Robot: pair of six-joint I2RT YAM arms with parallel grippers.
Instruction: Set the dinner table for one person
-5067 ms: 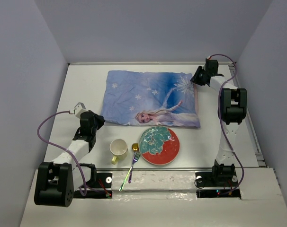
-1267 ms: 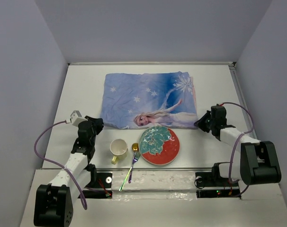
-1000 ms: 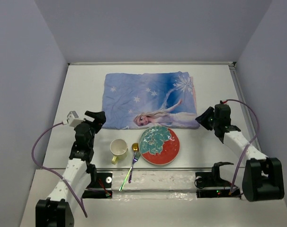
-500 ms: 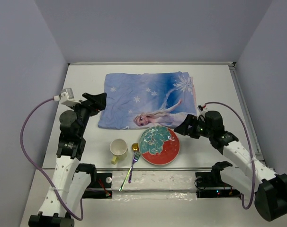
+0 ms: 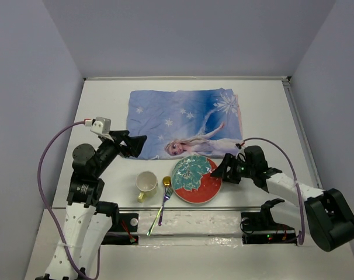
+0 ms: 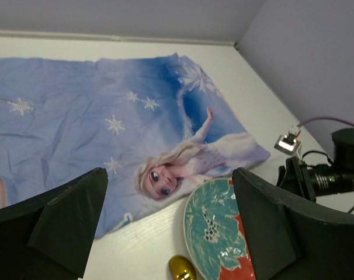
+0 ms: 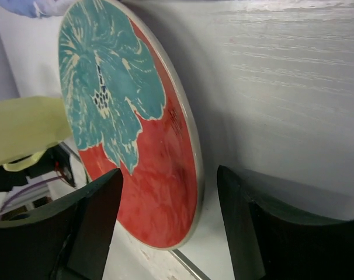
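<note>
**Layout.** The dinner table [image 5: 101, 111] is the white bench top, with both arm bases at its near edge. A creased blue printed mat [image 5: 183, 119] lies mid-bench toward the far edge. The plate [image 5: 196, 179], a gold spoon [image 5: 166, 182], a fork [image 5: 158, 211] and a yellow cup [image 5: 146, 182] sit in a row along the near edge. The plate's far rim meets the mat's near hem; whether it overlaps cannot be told. The spoon lies just beside the plate's left rim.

**Grippers.** The right gripper [image 7: 171, 227] sits low at the plate's right rim. Its fingers are spread wide with the rim in the gap between them, and no contact is seen. The left gripper [image 6: 165, 221] hangs above the mat's near-left corner, fingers spread and holding nothing.

**Risks, as judged.**
1. The plate lies flat on a hard top. If the lower finger fails to get beneath the rim, closing is likely to shove the plate toward the left edge, into the spoon and then the cup.
2. A pinch on one edge of a glazed plate carries its whole weight off-centre, so it may droop or slip out during the lift.
3. Sliding the plate rather than lifting it would bunch the cloth further, and the creases may leave the plate rocking.
4. Both arms point toward the bench centre. A reach by the left arm during the transfer risks a clash.
</note>
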